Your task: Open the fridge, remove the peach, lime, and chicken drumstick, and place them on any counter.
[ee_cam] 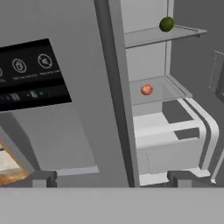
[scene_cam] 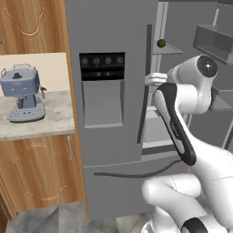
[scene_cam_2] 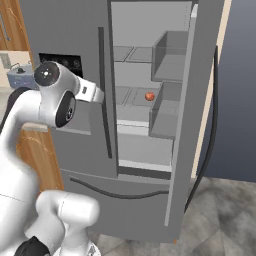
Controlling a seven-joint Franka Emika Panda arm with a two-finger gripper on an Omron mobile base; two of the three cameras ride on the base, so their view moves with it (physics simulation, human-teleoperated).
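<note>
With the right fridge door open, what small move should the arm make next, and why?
Probably ease the open gripper right, past the closed grey left door's edge, toward the small orange-red peach on the glass shelf; the dark green lime sits higher.

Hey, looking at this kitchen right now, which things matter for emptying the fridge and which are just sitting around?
Part of the job:
fridge, right door open
lime, upper shelf
peach, shelf below
counter, drop-off spot
gripper, open, holding nothing

Just sitting around:
blue espresso machine on the counter
wooden cabinets
</note>
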